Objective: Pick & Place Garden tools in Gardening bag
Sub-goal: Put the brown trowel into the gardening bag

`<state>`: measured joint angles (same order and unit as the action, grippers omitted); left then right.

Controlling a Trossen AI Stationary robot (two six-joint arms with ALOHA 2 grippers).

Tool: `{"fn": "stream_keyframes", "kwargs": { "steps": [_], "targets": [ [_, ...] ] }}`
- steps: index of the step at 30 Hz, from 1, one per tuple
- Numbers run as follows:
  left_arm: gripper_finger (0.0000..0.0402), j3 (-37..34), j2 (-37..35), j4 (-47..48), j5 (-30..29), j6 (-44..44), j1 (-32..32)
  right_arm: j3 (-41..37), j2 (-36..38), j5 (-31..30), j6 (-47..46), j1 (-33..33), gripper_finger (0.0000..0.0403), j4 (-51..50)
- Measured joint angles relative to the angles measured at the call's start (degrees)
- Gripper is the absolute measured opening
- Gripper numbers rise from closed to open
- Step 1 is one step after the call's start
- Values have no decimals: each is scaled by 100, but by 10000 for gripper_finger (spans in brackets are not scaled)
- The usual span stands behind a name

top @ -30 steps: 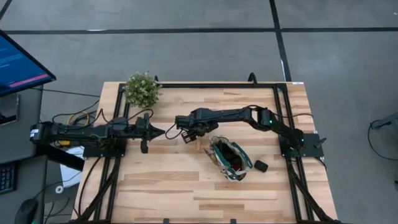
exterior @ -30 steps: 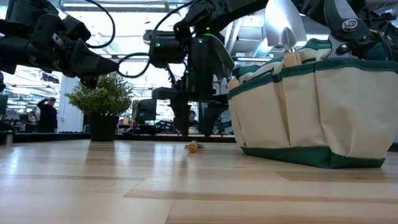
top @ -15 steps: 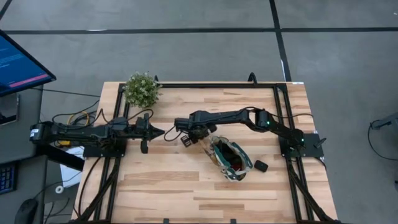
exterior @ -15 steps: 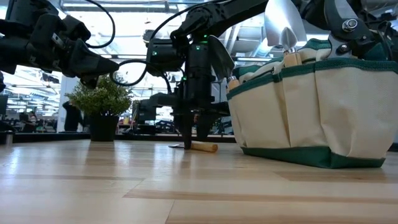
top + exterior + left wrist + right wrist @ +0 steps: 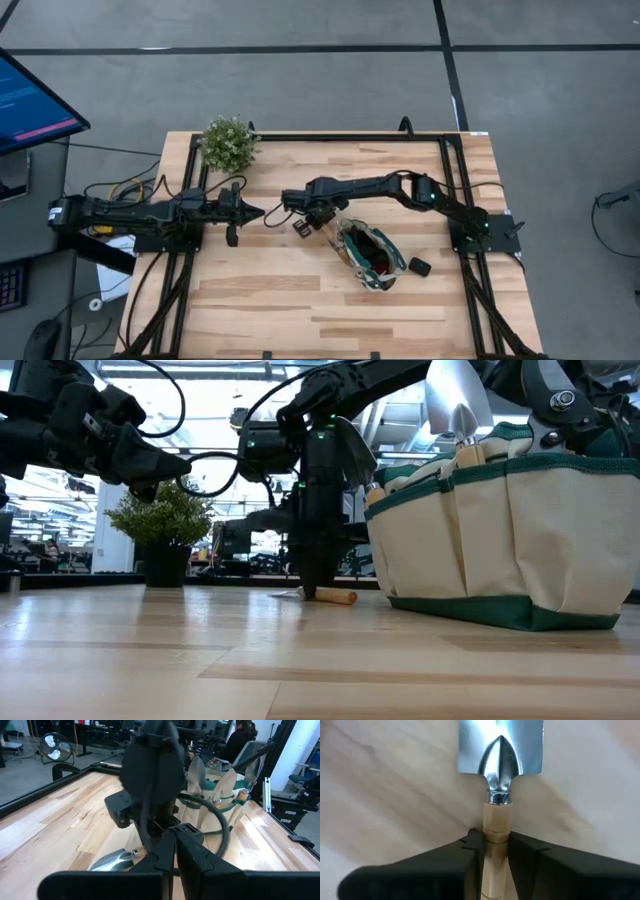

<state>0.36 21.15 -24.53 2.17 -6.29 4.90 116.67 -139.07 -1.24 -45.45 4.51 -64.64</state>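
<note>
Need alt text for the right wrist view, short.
The right gripper has its two dark fingers closed on the wooden handle of a silver-bladed hand trowel, which lies flat on the light wooden table, blade pointing away from the camera.

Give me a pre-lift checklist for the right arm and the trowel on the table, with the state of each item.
1. Right gripper down at the trowel: ok, its fingers sit either side of the wooden handle, just below the metal collar.
2. Grip centred on the handle: ok in the right wrist view.
3. Grip firm enough to lift: cannot tell; the trowel lies on the table.
4. Gardening bag close by and upright: ok, beside the gripper, with tools already standing in it.
5. Free room in the bag: cannot tell.
6. Left gripper out of the way: ok, shut and empty, short of the trowel.
</note>
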Motion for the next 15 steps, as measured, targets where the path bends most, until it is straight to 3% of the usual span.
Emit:
{"fn": "stream_keyframes", "kwargs": {
  "steps": [10, 15],
  "targets": [
    [17, 0, 2, -2, 0, 0, -2, -1, 1187, -1249, 109, 241, 52, 91],
    [17, 0, 2, -2, 1, -1, -2, 10, 2271, -2073, 243, 213, 52, 138]
  ]
}}
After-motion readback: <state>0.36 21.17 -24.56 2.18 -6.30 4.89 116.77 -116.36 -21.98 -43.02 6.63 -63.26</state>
